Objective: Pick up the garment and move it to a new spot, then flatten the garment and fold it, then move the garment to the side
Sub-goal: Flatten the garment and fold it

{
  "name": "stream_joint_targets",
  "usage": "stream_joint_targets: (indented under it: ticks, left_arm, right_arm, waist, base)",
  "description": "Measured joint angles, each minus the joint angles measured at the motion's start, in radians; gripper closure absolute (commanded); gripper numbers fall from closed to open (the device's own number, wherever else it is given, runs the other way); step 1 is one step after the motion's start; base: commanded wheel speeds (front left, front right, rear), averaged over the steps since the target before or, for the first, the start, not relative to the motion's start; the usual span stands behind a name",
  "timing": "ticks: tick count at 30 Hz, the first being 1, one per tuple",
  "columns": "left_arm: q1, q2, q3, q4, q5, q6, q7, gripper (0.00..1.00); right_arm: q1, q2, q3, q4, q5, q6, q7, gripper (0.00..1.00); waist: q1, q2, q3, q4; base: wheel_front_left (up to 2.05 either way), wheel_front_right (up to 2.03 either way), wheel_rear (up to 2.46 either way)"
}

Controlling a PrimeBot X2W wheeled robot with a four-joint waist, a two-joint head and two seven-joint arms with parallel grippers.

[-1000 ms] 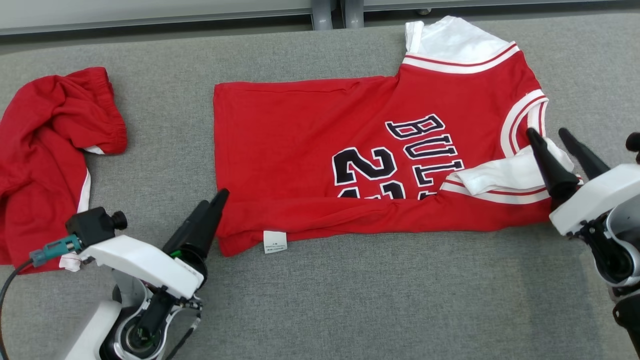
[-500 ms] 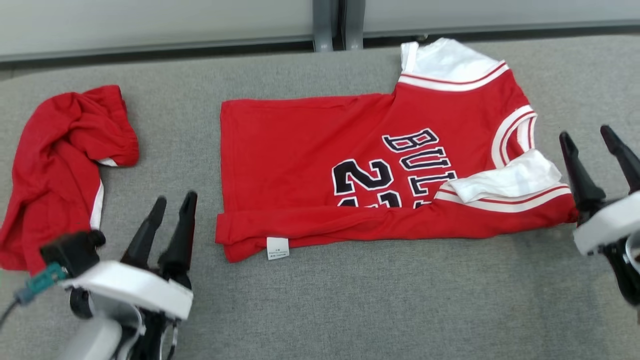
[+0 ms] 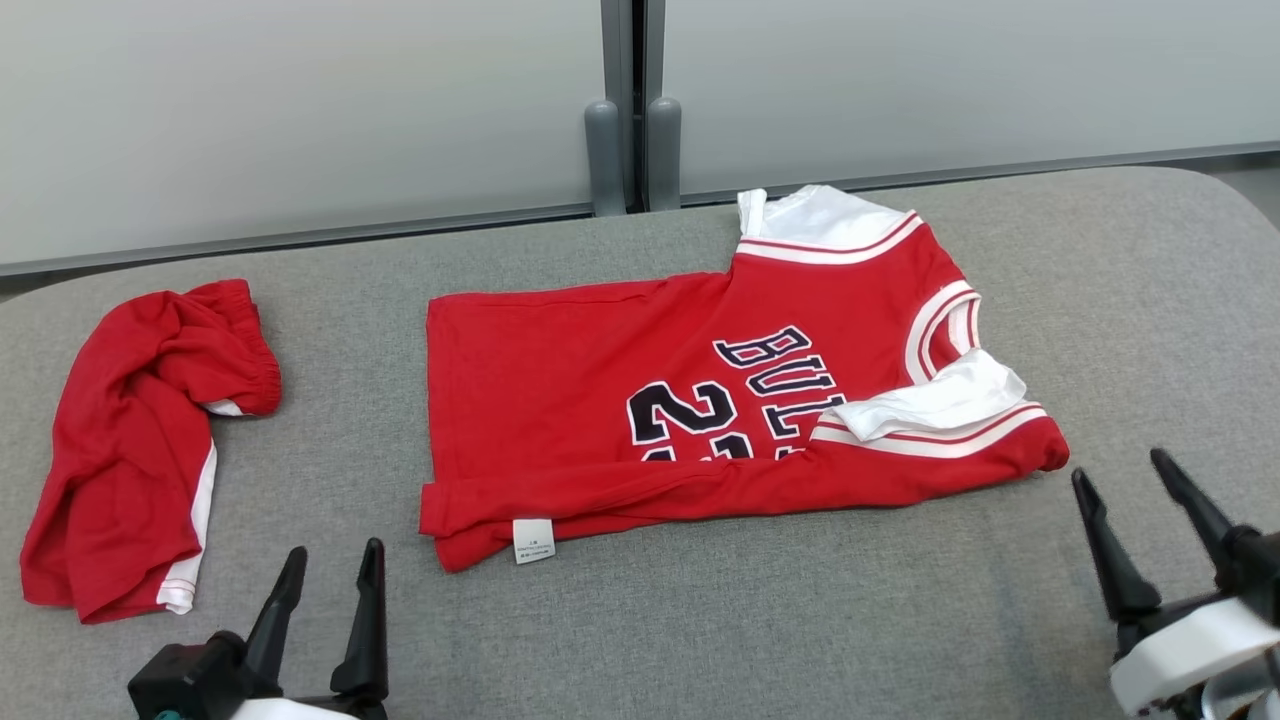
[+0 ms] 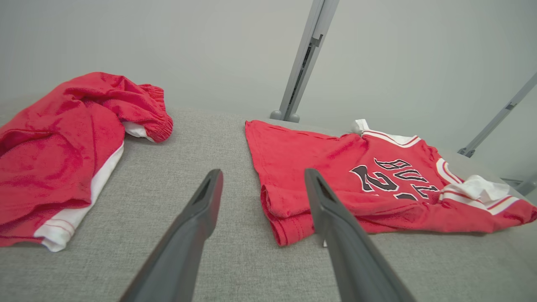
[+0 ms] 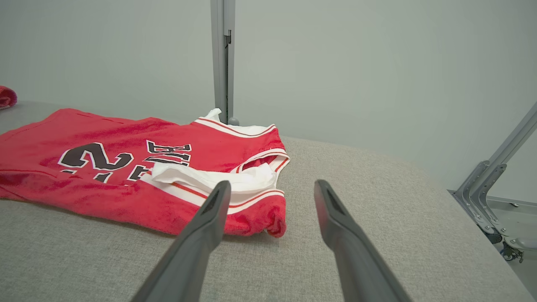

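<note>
Across the grey padded table point(image 3: 700, 640), the red jersey point(image 3: 600, 400) occupies the centre. It lies flat with its hem toward the robot's left and its neck toward the right. The near long edge is doubled over onto the body, but only in a narrow strip, so the lengthwise fold is not finished; the rest of it, a crosswise fold and the move to the side remain. Well apart to the left lies a crumpled pair of red shorts point(image 3: 130, 440). Both end effectors hang clear of the cloth with nothing between the fingers. The left gripper point(image 3: 335, 547) is spread wide near the hem corner, between shorts and jersey, and the right gripper point(image 3: 1119, 465) is equally wide just beyond the near shoulder corner. Hazard one: the doubled edge point(image 4: 285, 218) at the hem is a loose roll, and a pinch that catches the upper layer alone would likely peel the fold open. Hazard two: the white inner panel point(image 3: 930, 400) at the near armhole is turned out and unsecured, so lifting that corner may let it slip and bunch. Hazard three: a sideways move toward the left could drag the jersey onto the shorts. The small white label point(image 3: 533, 540) protruding at the near edge marks the layer boundary.
</note>
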Motion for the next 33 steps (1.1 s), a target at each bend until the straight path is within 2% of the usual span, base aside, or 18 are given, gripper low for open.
stream_joint_targets:
  ticks: [2,6,9,11,19,25,33]
  left_arm:
    - [0.030,-0.031,0.041,0.006,0.043,-0.004,0.000,0.00]
    - [0.047,-0.081,0.072,0.044,0.086,-0.062,-0.001,0.00]
    - [0.051,-0.093,0.072,0.090,0.103,-0.097,-0.001,0.00]
    - [0.040,-0.100,0.060,0.127,0.098,-0.121,0.002,0.00]
    - [-0.095,-0.118,-0.010,0.238,0.076,-0.202,0.119,0.00]
    - [-0.143,-0.132,-0.019,0.278,0.054,-0.228,0.137,0.00]
    - [-0.169,-0.140,-0.026,0.291,0.037,-0.259,0.137,0.00]
  right_arm:
    - [0.023,0.029,-0.012,0.016,-0.015,0.000,-0.008,0.00]
    - [0.035,0.072,-0.013,0.058,-0.033,0.000,-0.009,0.00]
    - [0.026,0.084,-0.018,0.086,-0.035,0.000,-0.012,0.00]
    - [0.005,0.088,-0.021,0.103,-0.035,0.000,-0.012,0.00]
    - [-0.146,0.084,-0.014,0.238,-0.038,0.000,-0.013,0.00]
    - [-0.204,0.072,-0.016,0.308,-0.033,0.000,-0.010,0.00]
    - [-0.225,0.066,-0.005,0.347,-0.017,0.000,-0.011,0.00]
  waist:
    - [0.0000,0.0000,-0.010,-0.001]
    - [0.0000,0.0000,-0.015,0.006]
    - [0.0000,0.0000,-0.010,0.009]
    - [0.0000,0.0000,0.001,0.012]
    - [0.0000,0.0000,0.101,0.027]
    - [0.0000,0.0000,0.149,0.049]
    - [0.0000,0.0000,0.161,0.058]
  base:
    - [0.00,0.00,0.00]
    - [0.00,0.00,0.00]
    - [0.00,0.00,0.00]
    - [0.00,0.00,0.00]
    - [0.00,0.00,0.00]
    - [0.00,0.00,0.00]
    - [0.00,0.00,0.00]
